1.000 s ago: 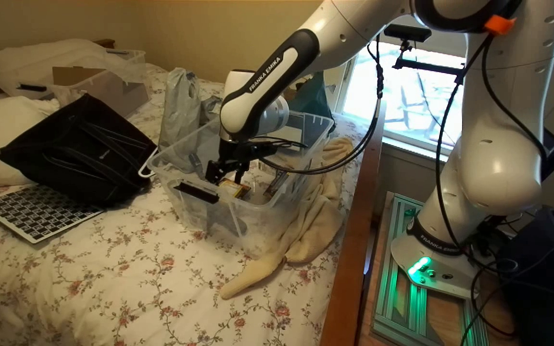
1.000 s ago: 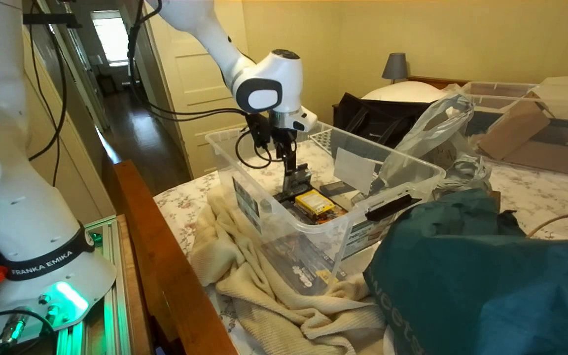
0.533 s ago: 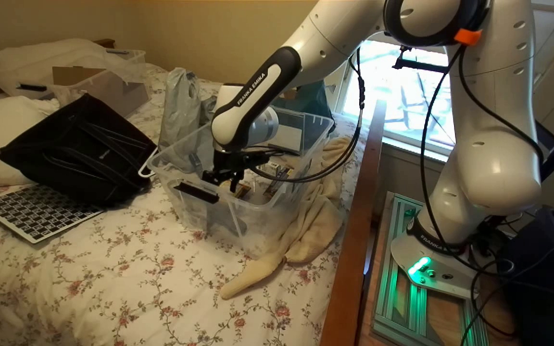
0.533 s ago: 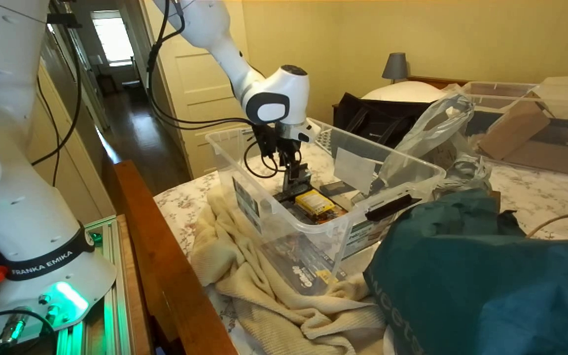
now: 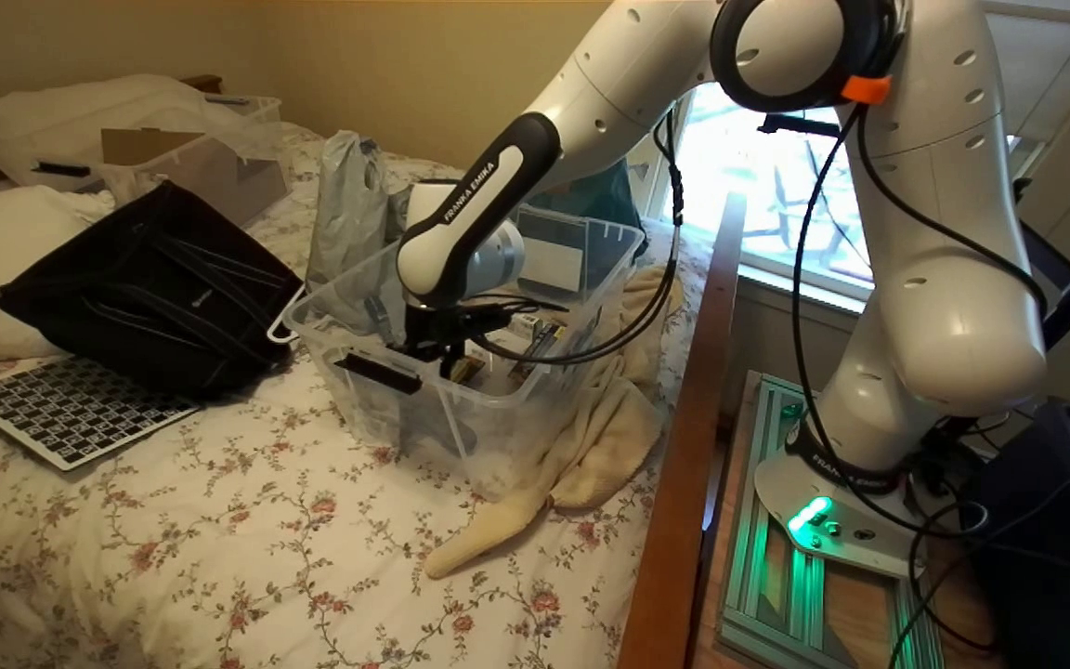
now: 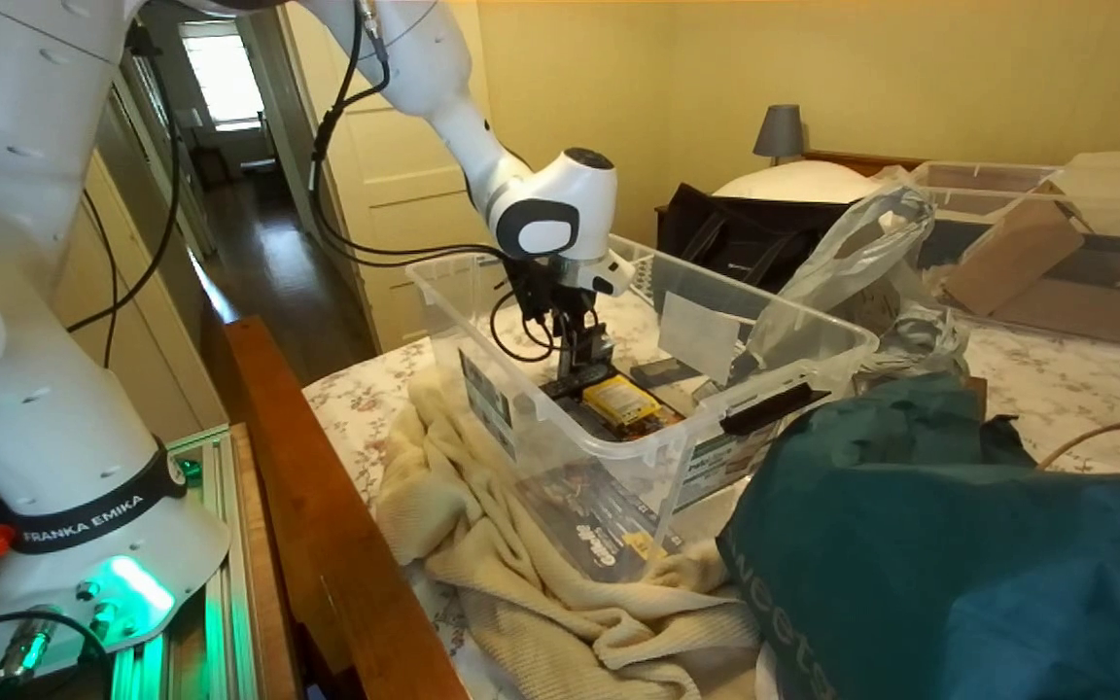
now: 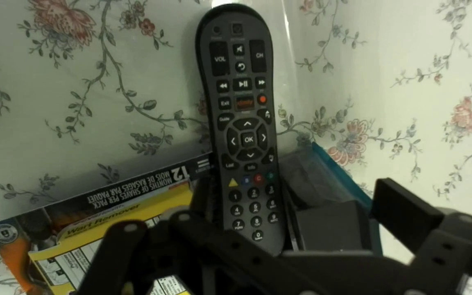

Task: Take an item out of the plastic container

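The clear plastic container (image 5: 368, 409) stands on the bed and also shows in an exterior view (image 6: 482, 331). My gripper (image 7: 299, 200) is open, pointing down inside it, low over the items; it shows in both exterior views (image 5: 437, 355) (image 6: 581, 367). In the wrist view a black remote (image 7: 246, 123) leans upright, its lower end between the fingers, nearer the left one. A dark box (image 7: 330, 227) lies beside it, also between the fingers. A yellow box (image 7: 109, 221) lies outside the left finger, on a long dark shaver pack (image 7: 141, 184). Nothing is visibly gripped.
The container's walls surround the gripper. A grey plastic bag (image 5: 346, 214) and a black bag (image 5: 154, 288) stand beside it. A beige blanket (image 6: 482, 544) lies along one side, a green bag (image 6: 949, 544) at one end. A wooden bed rail (image 5: 684, 465) runs between bed and robot base.
My gripper has moved lower into the container, towards its black-handled end in an exterior view. The fingers look open throughout. The items and the container have not visibly moved.
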